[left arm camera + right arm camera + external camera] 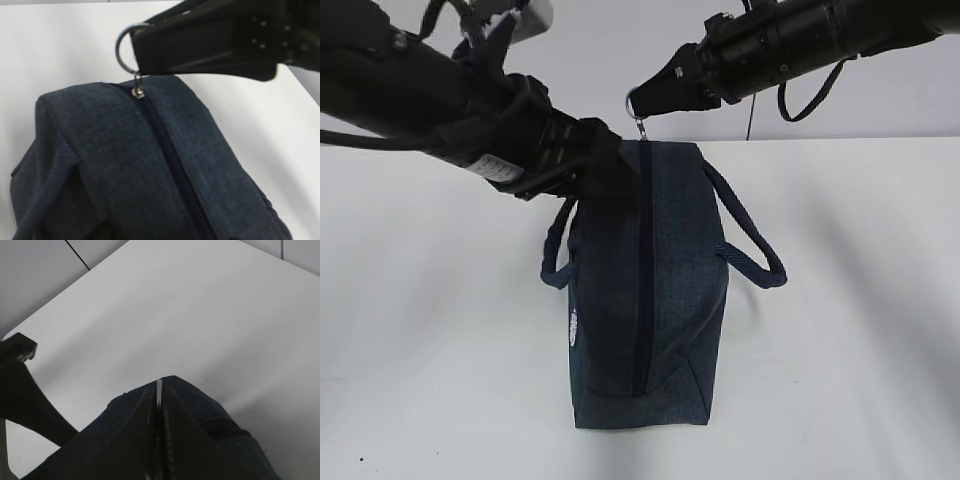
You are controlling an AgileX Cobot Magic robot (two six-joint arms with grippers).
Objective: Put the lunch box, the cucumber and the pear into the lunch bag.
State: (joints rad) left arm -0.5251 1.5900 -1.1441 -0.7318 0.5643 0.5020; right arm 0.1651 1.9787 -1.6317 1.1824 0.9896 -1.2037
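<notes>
Pinching the zipper ring (lunch bag zipped), the right end effector could slip off it.

From my station I see a plain white desk filling most of the exterior view, its far edge meeting a pale grey wall behind. Soft shadows fall across the desk surface, darker toward the right side. Through the right wrist camera I see the desk's rounded corner and beyond it a grey wall crossed by a thin dark seam.
</notes>
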